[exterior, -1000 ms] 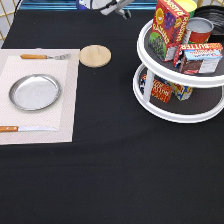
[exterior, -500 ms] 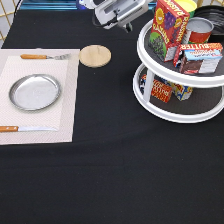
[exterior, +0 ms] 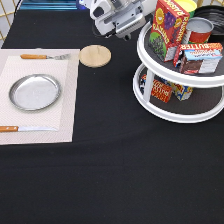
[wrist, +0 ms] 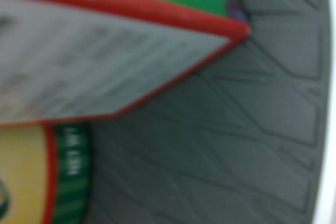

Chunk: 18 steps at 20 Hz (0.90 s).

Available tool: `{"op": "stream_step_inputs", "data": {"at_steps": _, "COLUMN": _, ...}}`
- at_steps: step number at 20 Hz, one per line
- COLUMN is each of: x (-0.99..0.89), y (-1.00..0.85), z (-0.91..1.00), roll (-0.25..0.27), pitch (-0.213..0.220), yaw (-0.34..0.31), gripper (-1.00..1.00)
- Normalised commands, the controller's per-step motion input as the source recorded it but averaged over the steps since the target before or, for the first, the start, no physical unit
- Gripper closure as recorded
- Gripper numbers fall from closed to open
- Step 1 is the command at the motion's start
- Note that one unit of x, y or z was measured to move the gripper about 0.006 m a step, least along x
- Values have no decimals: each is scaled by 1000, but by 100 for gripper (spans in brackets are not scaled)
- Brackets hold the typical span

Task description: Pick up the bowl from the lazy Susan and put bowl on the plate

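The white two-tier lazy Susan stands at the exterior view's right. A dark curved edge of the black bowl shows on its upper tier behind a tin can; most of the bowl is hidden. The silver plate lies empty on a pale placemat at the left. My gripper hangs at the top of the exterior view, just left of the upper tier and beside a red box. It holds nothing that I can see. The wrist view shows the dark grey shelf and a red-edged box from close by.
A round wooden coaster lies between the placemat and the turntable. A fork and a knife flank the plate. A butter box sits on the upper tier and small boxes on the lower tier.
The hand has come down from the exterior view's top edge, beside the upper tier of the lazy Susan. Nothing else has moved.
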Motion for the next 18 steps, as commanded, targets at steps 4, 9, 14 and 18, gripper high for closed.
{"op": "stream_step_inputs", "data": {"at_steps": 4, "x": 168, "y": 0, "z": -4, "roll": 48, "pitch": -1, "yaw": -78, "gripper": -100}}
{"op": "stream_step_inputs", "data": {"at_steps": 9, "x": 535, "y": 12, "z": 3, "roll": 1, "pitch": 23, "yaw": -16, "gripper": -100}}
{"op": "stream_step_inputs", "data": {"at_steps": 14, "x": 447, "y": -61, "z": -65, "roll": 15, "pitch": 0, "yaw": -20, "gripper": -100}}
{"op": "stream_step_inputs", "data": {"at_steps": 18, "x": 464, "y": -182, "z": 10, "roll": 48, "pitch": 0, "yaw": -11, "gripper": -100}}
